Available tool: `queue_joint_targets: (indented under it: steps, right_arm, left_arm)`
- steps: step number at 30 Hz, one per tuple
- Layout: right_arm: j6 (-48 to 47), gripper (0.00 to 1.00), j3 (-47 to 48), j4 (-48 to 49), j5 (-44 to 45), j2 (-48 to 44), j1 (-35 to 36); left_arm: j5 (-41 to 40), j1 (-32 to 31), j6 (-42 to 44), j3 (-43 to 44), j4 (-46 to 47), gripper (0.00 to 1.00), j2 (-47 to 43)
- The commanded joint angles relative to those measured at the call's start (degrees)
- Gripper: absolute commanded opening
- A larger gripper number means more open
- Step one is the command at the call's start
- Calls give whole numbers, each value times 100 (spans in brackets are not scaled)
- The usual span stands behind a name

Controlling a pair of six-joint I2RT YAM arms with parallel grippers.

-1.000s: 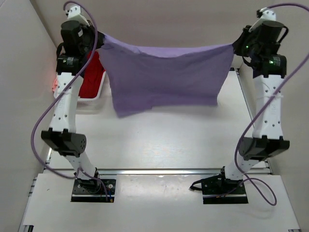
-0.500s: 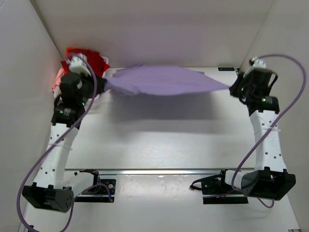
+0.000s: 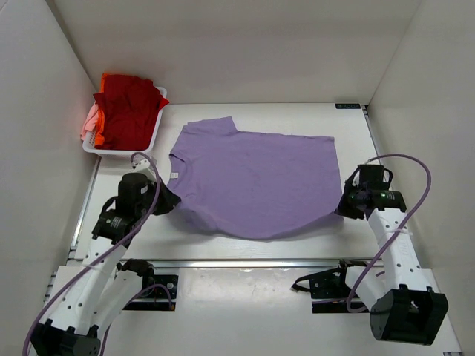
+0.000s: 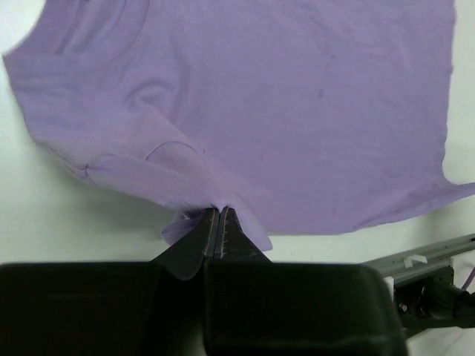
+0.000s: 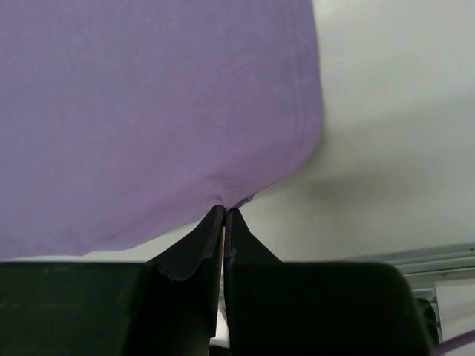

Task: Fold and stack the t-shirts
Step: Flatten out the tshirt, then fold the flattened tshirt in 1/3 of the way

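The purple tee [image 3: 256, 182], airborne a second ago, now lies partly on the table, the left gripper [image 3: 175, 201] and right gripper [image 3: 339, 211] both holding up its near edge. Only the top view shows the basket [image 3: 111, 150].

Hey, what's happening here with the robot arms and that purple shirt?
The lavender t-shirt lies only partly on the table, unfolded. The left pincer is shut on a sleeve, the right pincer on a hem corner. A red shirt and others sit in the white basket.
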Motion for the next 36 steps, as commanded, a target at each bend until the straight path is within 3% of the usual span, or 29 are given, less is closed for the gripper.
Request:
queue_joint_targets:
  steps: [1,5,9,22,36]
  right_arm:
    - [284,0,187,-229,109,-70,-94]
    - [-25,0,-67,-89,-667,273,-711]
    - [98,0,-50,165,-448,676,-396]
    - [-262,0,240,631,-131,1653,-914]
    - [-350,0,539,1089,-70,2435,-1046]
  left_arm:
    - [149,-36,-316,-284,-208,0,-87]
    - [185,52,-352,-530,90,0,88]
    - [132,210,-343,-496,320,0,501]
    - [281,913,264,576,1093,0,2575]
    - [220,1107,378,1218,1463,0,3683]
